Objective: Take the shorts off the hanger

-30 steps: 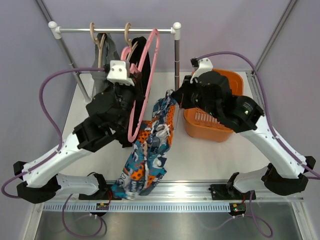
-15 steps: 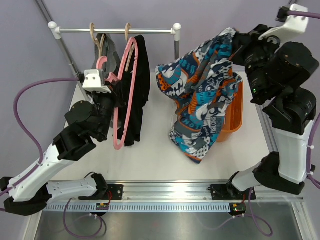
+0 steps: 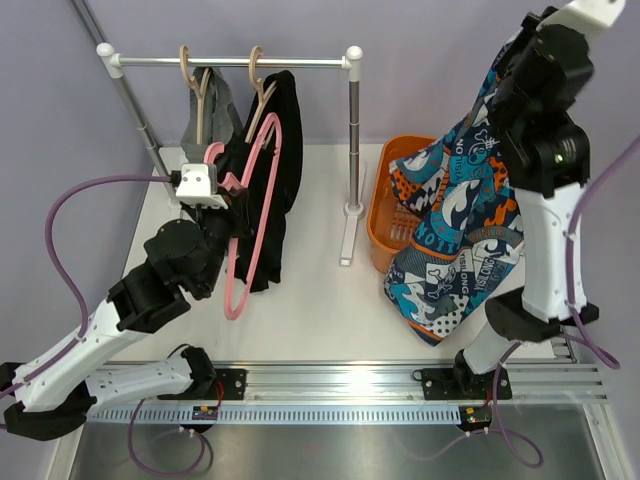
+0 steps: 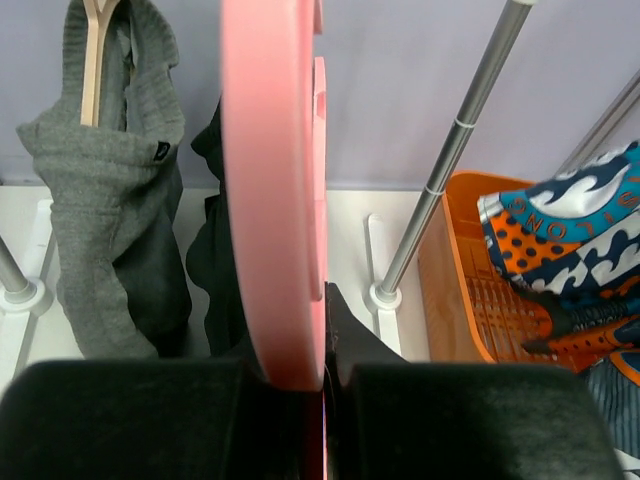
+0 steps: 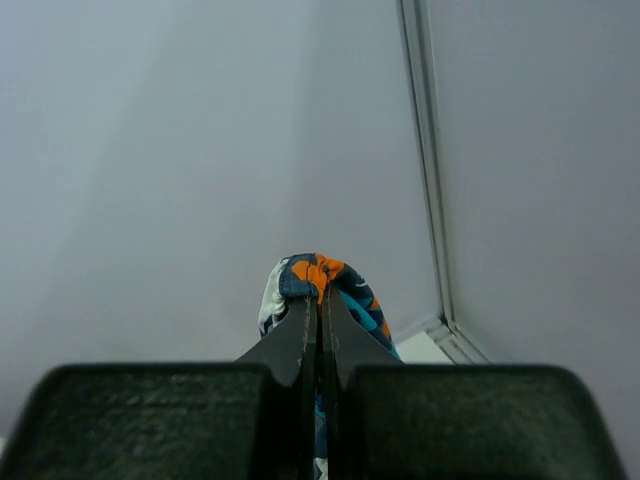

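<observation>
The right tool (image 5: 320, 320) is lifted high, its fingers pressed together on a bunched fold of the printed shorts (image 5: 315, 275). From that pinch the printed shorts hang straight down below the tool in a long drape (blue, orange, white and black), passing in front of the orange basket (image 3: 400, 160). Their lower end hangs low over the bench (image 3: 330, 300), and whether it touches cannot be told.

The left tool (image 4: 325, 300) is shut on the pink hanger (image 4: 270, 200), gripping its rim edge-on so the loop rises upright straight ahead of the fingers. No garment hangs on the pink hanger. Just beyond the tool and to its left is the black shorts (image 4: 225, 260), partly hidden behind the pink loop. Further to the tool's left is the grey shorts (image 4: 110, 200). Each of these two is draped on one of the wooden hangers (image 3: 257, 75), hooked over the rail (image 3: 230, 61) above and ahead of the tool. To the tool's right stands the rack's upright post (image 4: 455, 170), and past it the basket.
</observation>
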You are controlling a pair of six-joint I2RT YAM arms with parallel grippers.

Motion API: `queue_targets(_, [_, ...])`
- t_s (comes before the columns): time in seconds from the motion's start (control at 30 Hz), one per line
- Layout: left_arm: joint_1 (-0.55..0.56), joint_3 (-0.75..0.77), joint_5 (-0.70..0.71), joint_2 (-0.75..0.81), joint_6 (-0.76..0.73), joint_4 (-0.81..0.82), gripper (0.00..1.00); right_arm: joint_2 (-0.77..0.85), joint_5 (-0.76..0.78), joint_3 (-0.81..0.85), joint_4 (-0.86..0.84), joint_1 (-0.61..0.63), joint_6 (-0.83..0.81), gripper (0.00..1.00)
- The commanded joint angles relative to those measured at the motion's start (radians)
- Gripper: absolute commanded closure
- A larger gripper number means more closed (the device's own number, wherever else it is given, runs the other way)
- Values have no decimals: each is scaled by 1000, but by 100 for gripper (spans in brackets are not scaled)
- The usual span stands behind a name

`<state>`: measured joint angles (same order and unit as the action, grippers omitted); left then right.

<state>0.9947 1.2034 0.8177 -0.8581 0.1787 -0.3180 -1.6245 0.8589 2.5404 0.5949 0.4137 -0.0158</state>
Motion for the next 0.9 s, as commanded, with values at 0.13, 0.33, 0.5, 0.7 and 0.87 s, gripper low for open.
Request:
queue_targets(0.13, [-1,-24,-41,30,62,14,100,-224,-482,-28,351,-273,381,100])
queue_targets(0.33, [-1,-48,-49,27,71,11,100,-210,-635,-361,263,-247,392,100])
queue_targets(0.5, [-1,-83,-68,33,87,22,100,-91,-662,-632,177,-224,428,100])
queue_targets(0.7, [-1,-96,-94,40,99,8,100,75,-583,-887,115,-225,447,60])
queue_targets(0.87, [-1,-120,-101,63,111,3,100,256,-506,-974,108,-225,456,17])
